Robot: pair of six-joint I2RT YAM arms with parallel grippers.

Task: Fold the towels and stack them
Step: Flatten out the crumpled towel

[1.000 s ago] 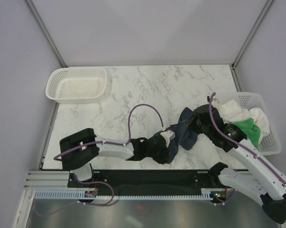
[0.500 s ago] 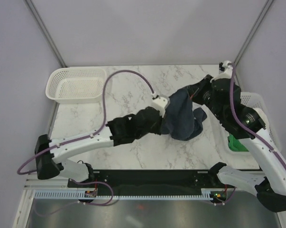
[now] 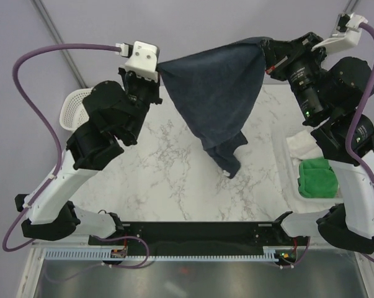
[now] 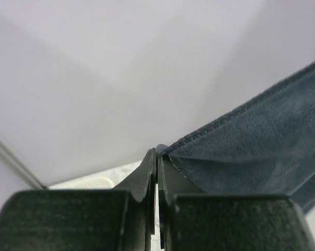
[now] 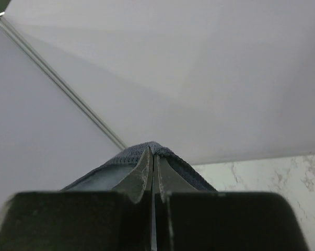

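Note:
A dark blue towel (image 3: 214, 99) hangs high above the marble table (image 3: 174, 174), stretched between both grippers. My left gripper (image 3: 159, 67) is shut on its left top corner; in the left wrist view the towel (image 4: 251, 151) runs off to the right from my gripper (image 4: 157, 152). My right gripper (image 3: 265, 49) is shut on the right top corner; in the right wrist view the towel (image 5: 120, 157) wraps over my gripper (image 5: 152, 151). The towel's lower end dangles in a point just above the table. A green towel (image 3: 319, 178) and a white towel (image 3: 300, 144) lie in the right basket.
A white basket (image 3: 75, 102) stands at the back left, partly hidden by my left arm. A white basket (image 3: 287, 180) holding the other towels sits at the right edge. Grey walls close the back and sides.
Both arms have risen high and spread apart, lifting the blue towel off the table and stretching it out. A second ago it was bunched low near the front.

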